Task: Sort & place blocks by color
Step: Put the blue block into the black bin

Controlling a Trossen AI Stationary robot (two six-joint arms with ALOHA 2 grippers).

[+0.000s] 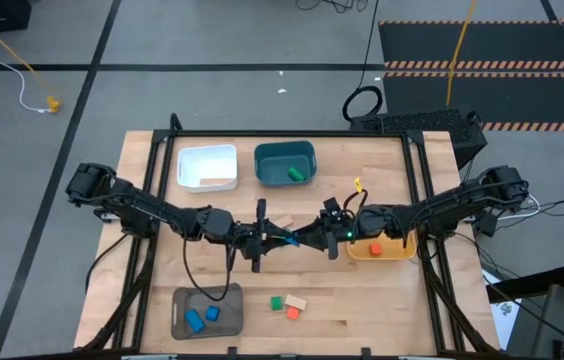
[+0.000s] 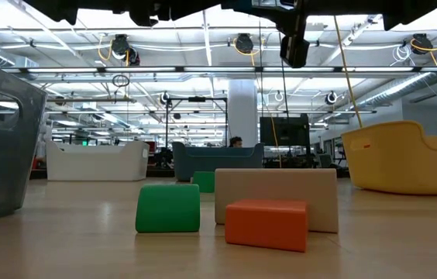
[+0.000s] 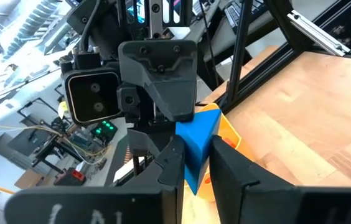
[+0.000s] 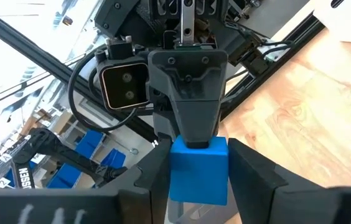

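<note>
Handoff in mid-air over the table's middle: a blue block (image 4: pixel 198 169) is pinched tight btwn the left gripper (image 3: pixel 194 165) fingers, w/ the right gripper (image 4: pixel 197 168) fingers spread either side of it, nose to nose. The grey bin (image 1: pixel 205 311) w/ other blues is seen at near left, so the right arm is judged the nearer one.

Two arms meeting mid-table over a blue block (image 1: pixel 288 239), four bins around
</note>
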